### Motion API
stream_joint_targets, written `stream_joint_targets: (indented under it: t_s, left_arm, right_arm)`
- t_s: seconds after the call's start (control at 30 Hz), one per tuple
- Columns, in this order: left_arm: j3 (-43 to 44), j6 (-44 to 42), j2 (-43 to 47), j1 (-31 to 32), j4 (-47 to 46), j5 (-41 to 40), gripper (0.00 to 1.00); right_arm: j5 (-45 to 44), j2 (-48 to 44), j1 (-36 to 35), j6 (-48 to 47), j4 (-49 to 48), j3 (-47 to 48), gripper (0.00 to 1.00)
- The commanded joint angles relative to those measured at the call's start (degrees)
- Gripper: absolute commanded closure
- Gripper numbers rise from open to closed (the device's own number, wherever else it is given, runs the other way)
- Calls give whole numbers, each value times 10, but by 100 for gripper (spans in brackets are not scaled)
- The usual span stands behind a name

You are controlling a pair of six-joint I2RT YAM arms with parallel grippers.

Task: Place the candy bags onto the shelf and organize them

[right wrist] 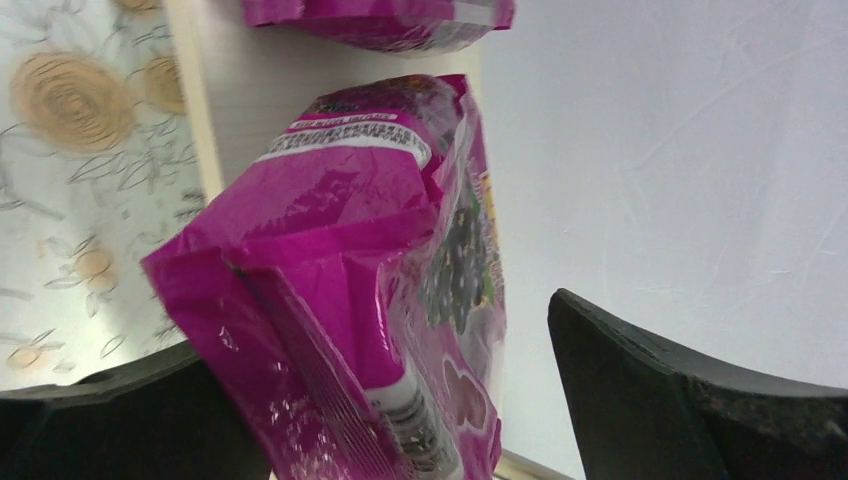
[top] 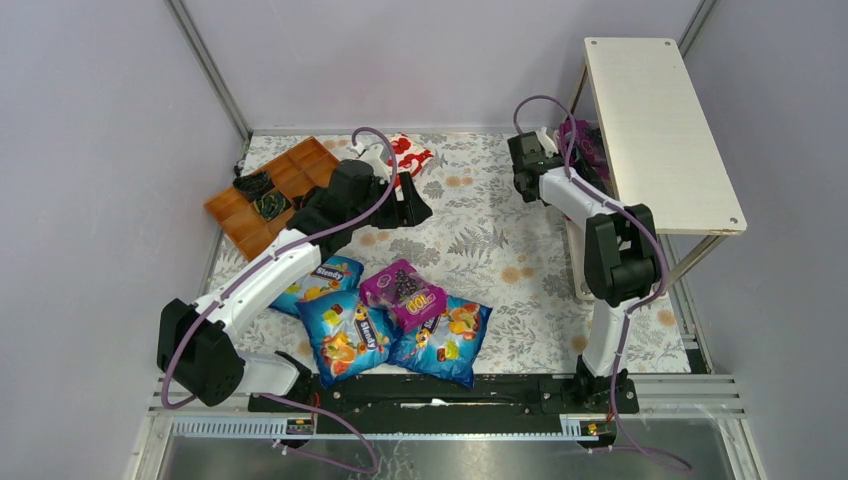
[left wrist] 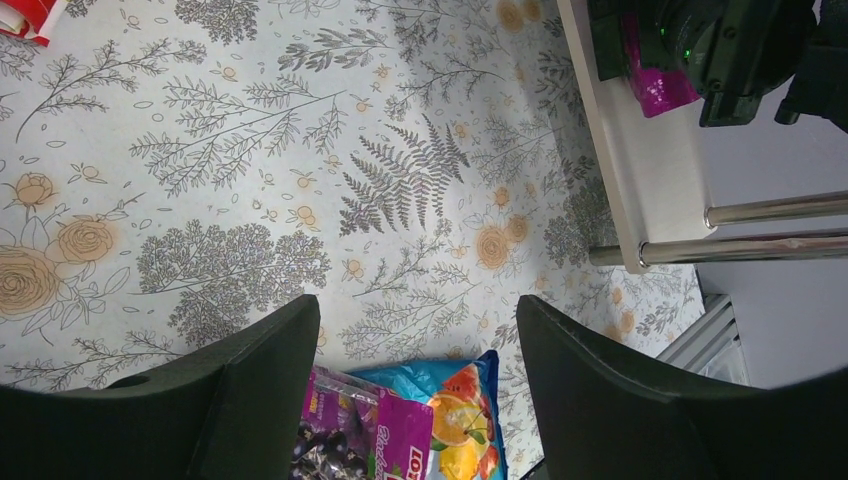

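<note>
Candy bags [top: 440, 345] lie heaped on the bench [top: 500, 250] close to the arm bases, mostly blue, with a purple bag [top: 404, 293] on top. At the far right we see the right end effector [right wrist: 380, 340] at the lower board [right wrist: 260, 90] of the shelf [top: 655, 130], fingers spread. A second purple bag [right wrist: 340, 250] sits on that board between them, one finger clear of it. A third purple bag [right wrist: 380, 20] rests just beyond. Our left end effector [left wrist: 418, 310] hovers over the bench, spread and empty.
</note>
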State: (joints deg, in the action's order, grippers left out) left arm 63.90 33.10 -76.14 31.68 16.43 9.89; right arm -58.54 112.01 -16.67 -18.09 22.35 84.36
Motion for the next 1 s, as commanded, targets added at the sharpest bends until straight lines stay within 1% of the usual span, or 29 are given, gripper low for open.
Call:
stream_joint_targets:
  t_s: [0.0, 0.13, 0.23, 0.33, 0.43, 0.6, 0.67, 0.83, 0.97]
  left_arm:
    - [13, 6, -3, 2, -23, 14, 23]
    - [12, 6, -5, 2, -23, 15, 23]
    - [11, 6, -6, 2, -23, 15, 23]
    - [11, 7, -6, 2, -24, 15, 23]
    - [10, 8, -6, 2, -25, 16, 23]
    - [10, 7, -4, 2, -25, 15, 23]
    - [9, 7, -4, 2, -25, 15, 23]
    - [12, 8, -7, 2, -23, 21, 23]
    - [12, 8, -6, 2, -23, 21, 23]
  right_arm:
    - [43, -26, -31, 69, 97, 32, 2]
    - [61, -44, -51, 88, 123, 35, 2]
    - [51, -43, -53, 105, 143, 37, 4]
    - [33, -34, -52, 111, 142, 34, 9]
    - [21, -25, -50, 110, 134, 38, 16]
    - [2, -3, -35, 119, 143, 67, 37]
    - [1, 2, -29, 130, 157, 78, 41]
    - [4, 10, -12, 160, 178, 97, 41]
    - [1, 27, 6, 144, 159, 96, 42]
